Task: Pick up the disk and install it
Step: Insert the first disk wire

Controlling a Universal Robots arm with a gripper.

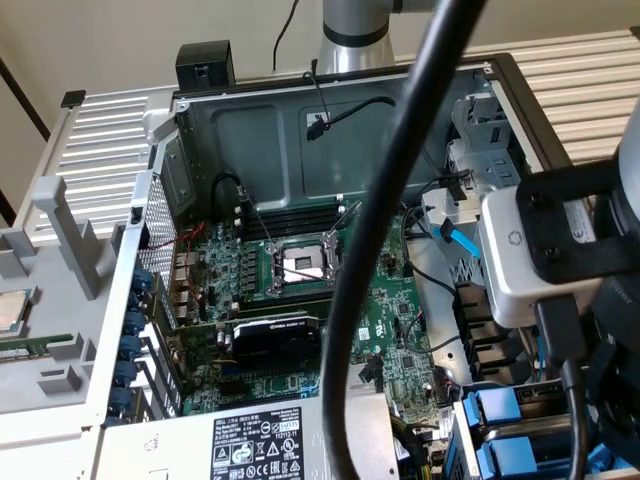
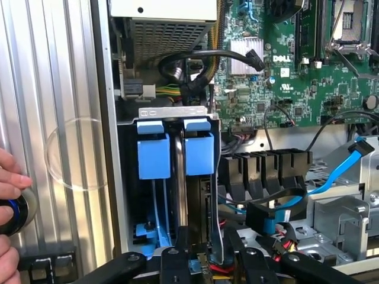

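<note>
The disk (image 2: 199, 155) stands edge-on in the drive bay (image 2: 172, 112) at the corner of the open computer case, its blue carrier tab facing the wrist camera and its dark body running down toward the gripper. My gripper (image 2: 206, 251) sits over the disk's near end, with black linkages on either side of it. Whether it clamps the disk I cannot tell. In the exterior view the blue carriers (image 1: 500, 412) show low at the exterior view's right, beneath the arm's wrist (image 1: 545, 255).
A second blue carrier (image 2: 153, 158) fills the neighbouring slot. The motherboard (image 1: 300, 300), a blue data cable (image 2: 331, 174), black power connectors (image 2: 266, 171) and the power-supply box (image 2: 163, 23) crowd the bay. A person's hand (image 2: 10, 189) rests on the ribbed panel beside the case.
</note>
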